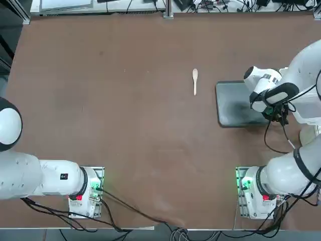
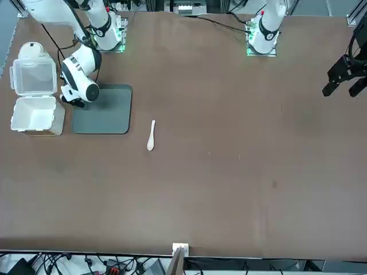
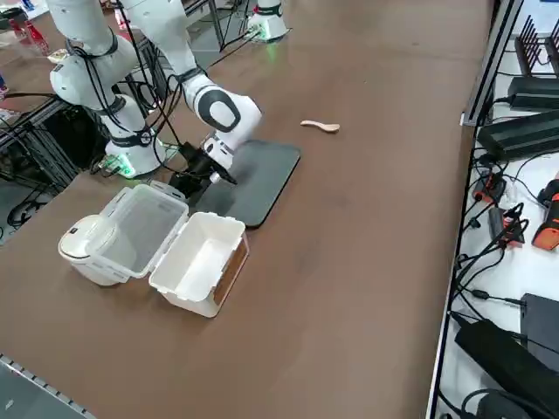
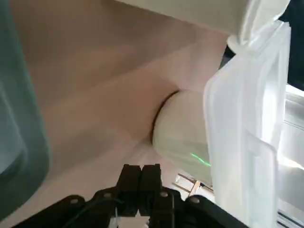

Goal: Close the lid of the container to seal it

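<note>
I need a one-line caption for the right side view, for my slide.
Right gripper, fingers shut, low beside the open lid of the white container, next to a grey tray.

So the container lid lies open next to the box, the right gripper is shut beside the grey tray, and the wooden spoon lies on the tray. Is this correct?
Not quite: the spoon lies on the bare table, apart from the grey tray, as the top view shows. The lid is open beside the container, and the right gripper is shut beside the tray.

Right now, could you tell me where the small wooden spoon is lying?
In the top view the spoon lies alone on the bare table, just left of the grey tray, apart from it and well away from the white container.
</note>
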